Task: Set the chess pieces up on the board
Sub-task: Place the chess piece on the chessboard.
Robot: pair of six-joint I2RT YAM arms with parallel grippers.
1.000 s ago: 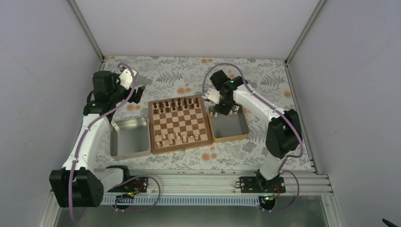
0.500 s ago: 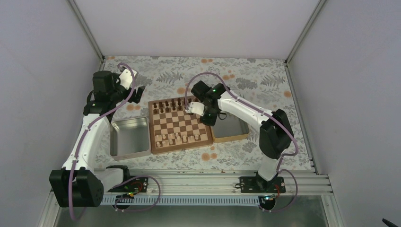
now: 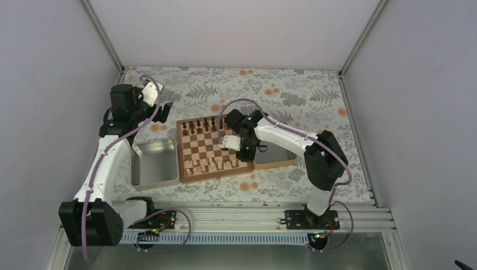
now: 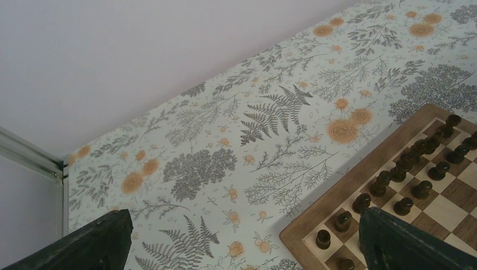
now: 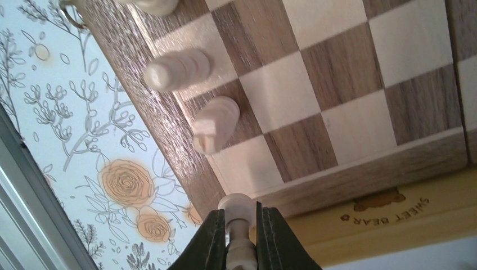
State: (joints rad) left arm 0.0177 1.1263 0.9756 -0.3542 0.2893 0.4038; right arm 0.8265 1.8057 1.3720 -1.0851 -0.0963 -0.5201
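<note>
**Top external.** The chessboard (image 3: 214,147), dark and light brown checks inside a medium-brown border, sits mid-tabletop (image 3: 292,90) on leaf-and-flower print. Dark brown pieces (image 3: 208,122) line its far rows. The pale chess pieces (image 3: 211,164), tiny and light-wood, stand loosely along the near rows. A shiny metal tray (image 3: 153,163) lies just beside the board's left edge. A wooden-rimmed tray (image 3: 278,159) sits against the right edge, partly under the right arm. We see the right pincer (image 3: 228,142) over the board's right side. The left pincer (image 3: 163,111) is raised off the board's far-left corner.

**Left wrist.** Its two dark fingers (image 4: 95,242) stand wide apart with nothing between them. Below are the floral print and the board's corner with its dark pieces.

**Right wrist.** The fingers (image 5: 212,242) are clamped on one held pale piece (image 5: 236,203), which has a round head and a thin neck. It hangs over the board's border beside the tray rim stamped "SWEET BEAR". Two pale pieces stand on edge squares nearby, slightly blurred.
</note>
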